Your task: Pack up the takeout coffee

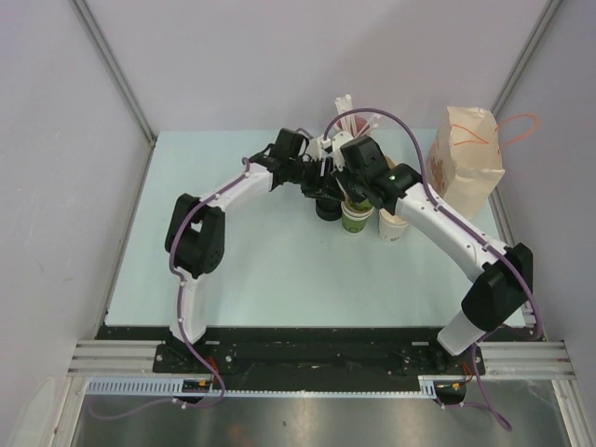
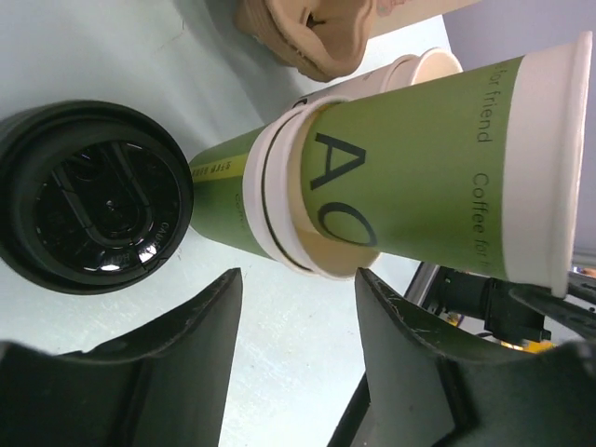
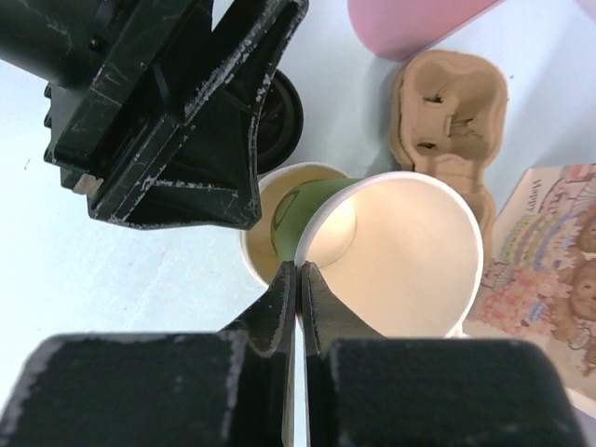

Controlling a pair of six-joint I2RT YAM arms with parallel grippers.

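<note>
1. Table (image 1: 242, 270): pale blue top, bearing all the items below.
2. Left gripper (image 2: 298, 279): fingers spread wide, nothing between them. It hangs just beside the point where the two green cups meet.
3. Black lid (image 2: 93, 196): round plastic, lying flat on the table just left of the green cups and on no cup.
4. Lower green cup (image 2: 223, 209): paper with a white rim, standing on the table near the far centre. Its mouth takes the base of the cup above.
5. Upper green cup (image 2: 428, 177): paper with dark lettering and a pale inside. It sits tilted, with its base inside the lower cup and its open mouth towards the right arm.
6. Right gripper (image 3: 298, 279): fingers pressed almost together, pinching the rim wall of the upper green cup.
7. White cup (image 1: 392, 227): paper, open-mouthed, standing just right of the green pair. The lettering cannot be read.
8. Pink cup (image 3: 410, 23): stands behind the green cups, with straws showing in the top view.
9. Cup carrier (image 3: 452, 107): brown moulded pulp, lying beyond the cups, between the pink cup and the bag.
10. Paper bag (image 1: 466, 163): printed with orange handles, upright at the far right of the table.
</note>
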